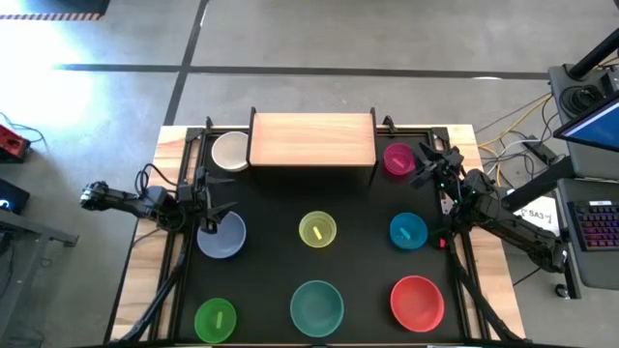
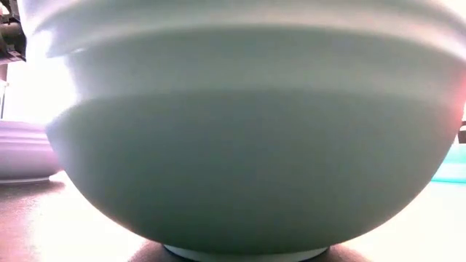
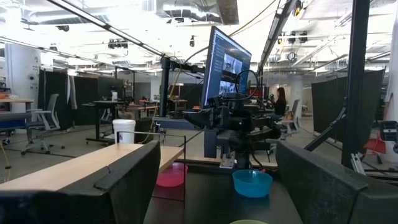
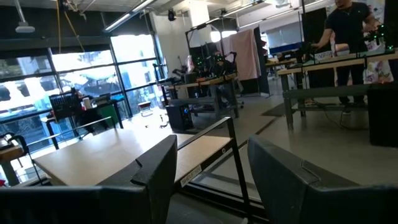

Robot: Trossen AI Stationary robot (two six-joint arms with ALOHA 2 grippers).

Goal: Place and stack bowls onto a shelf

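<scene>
The wooden shelf (image 1: 312, 140) stands on black legs at the table's far middle. A white bowl (image 1: 230, 152) sits left of it and a magenta bowl (image 1: 398, 159) right of it. Lavender-blue (image 1: 221, 235), yellow (image 1: 317, 230) and blue (image 1: 408, 231) bowls form a middle row. Green (image 1: 216, 319), teal (image 1: 317, 306) and red (image 1: 417, 302) bowls line the near edge. All rest upright on their bases. My left gripper (image 3: 217, 186) hangs open above the lavender-blue bowl's far rim. My right gripper (image 4: 211, 180) hangs open beside the magenta bowl, facing the shelf (image 4: 124, 152).
The teal bowl (image 2: 247, 145) fills the low view. A black frame (image 1: 184, 193) runs along the table's sides. A laptop and cables (image 1: 590, 213) lie off the table's right. A person (image 4: 348, 37) stands at a bench far behind.
</scene>
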